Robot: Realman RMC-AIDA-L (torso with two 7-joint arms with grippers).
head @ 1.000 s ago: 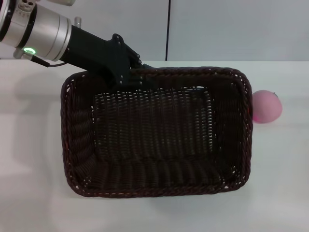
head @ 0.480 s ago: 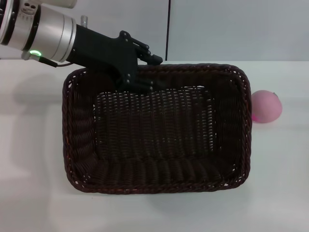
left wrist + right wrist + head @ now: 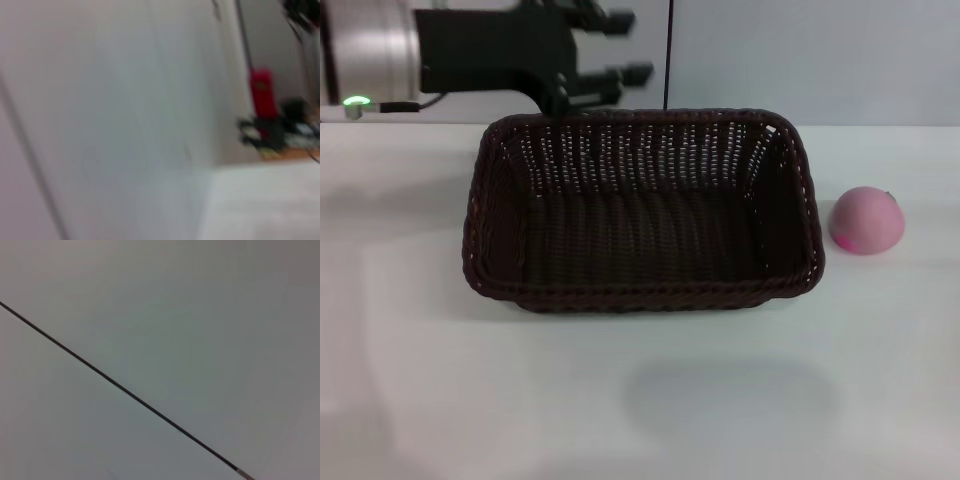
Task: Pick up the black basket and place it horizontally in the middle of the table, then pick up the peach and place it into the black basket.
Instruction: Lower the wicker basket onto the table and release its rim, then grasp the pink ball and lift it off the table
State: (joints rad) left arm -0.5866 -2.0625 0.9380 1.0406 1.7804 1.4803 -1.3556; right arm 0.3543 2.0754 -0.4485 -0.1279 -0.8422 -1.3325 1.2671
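The black basket (image 3: 642,296) sits flat on the white table (image 3: 620,410), long side across, near the table's middle, and it holds nothing. The peach (image 3: 867,220) lies on the table just right of the basket, apart from it. My left gripper (image 3: 624,46) is open and empty, above and behind the basket's back left rim, clear of it. The right gripper is out of view. Neither wrist view shows the basket or the peach.
A grey wall with a dark vertical seam (image 3: 669,55) stands behind the table. The left wrist view shows a blurred wall and a red object (image 3: 263,95) far off. The right wrist view shows only a wall with a dark line (image 3: 120,387).
The basket went from being held up by its back rim to resting on the table. My left gripper let go of the rim, opened, and rose up and back.
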